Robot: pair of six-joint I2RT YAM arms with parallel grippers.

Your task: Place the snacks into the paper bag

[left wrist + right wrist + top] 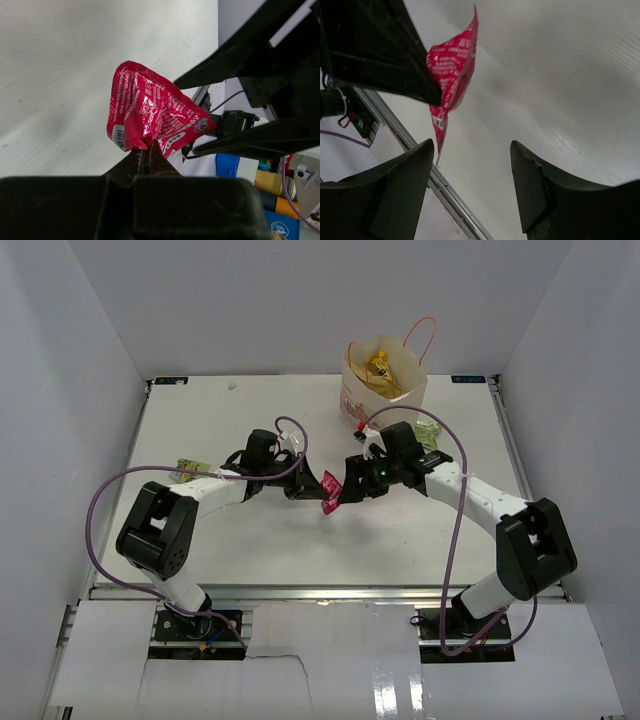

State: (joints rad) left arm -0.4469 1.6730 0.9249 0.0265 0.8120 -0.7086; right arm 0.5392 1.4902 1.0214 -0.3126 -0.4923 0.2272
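Our left pincer was clenched on the bottom edge of the pink packet, its two dark fingertips pressed together with the foil pinched between them. We saw the packet rise from that grip, crumpled and glossy, with the white table behind it.

Our right pincer faced it from the opposite side, jaws spread and nothing between them. In its own wrist view the packet hung just beyond its fingertips, up and to the left, and cast a faint shadow on the table. We could not tell whether either of its fingers touched the foil.

From above, we found the two pincers meeting tip to tip, with the packet between them and drooping toward the near edge.

The paper bag stood upright beyond the right pincer, toward the far edge and well apart from the held packet, with its mouth open and its orange handles raised. A yellow packet showed inside that mouth.

A light-green packet lay just behind the right pincer, between it and the bag, partly hidden by the right arm. Another greenish packet lay well behind the left pincer, just beside the left arm.
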